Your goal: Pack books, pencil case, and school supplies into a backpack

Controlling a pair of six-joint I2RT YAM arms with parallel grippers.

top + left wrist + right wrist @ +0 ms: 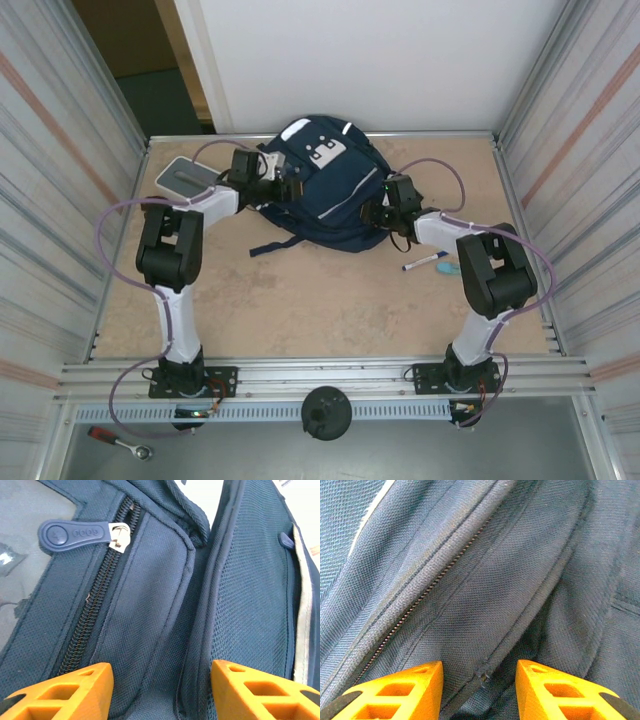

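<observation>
- Your backpack lies at the table's 12 o'clock, its grey patch on the far part, and a loose strap trails out at its 7 o'clock.
- Your left gripper sits at the backpack's 9 o'clock edge, right on the fabric.
- From the left wrist you see its orange fingers standing apart. Navy pocket cloth lies flat between them, so this claw is open and holds nothing.
- At 11 o'clock in that wrist view a blue zipper pull lies flat beside the top of a zipper track. A mesh panel rises at 1 o'clock.
- Your right gripper rests against the backpack's 4 o'clock side.
- From the right wrist its fingers also stand apart, astride a stitched seam. This claw is open too, with cloth between the jaws but not clamped.
- A closed zipper runs from 7 o'clock to 1 o'clock across that view.
- The white marker, blue cap at its far right tip, lies on the table at the backpack's 4 o'clock, near your right arm.
- A small teal item lies just beside the marker at its 4 o'clock.
- The white-and-grey box sits at the backpack's 9 o'clock, beyond your left arm.
</observation>
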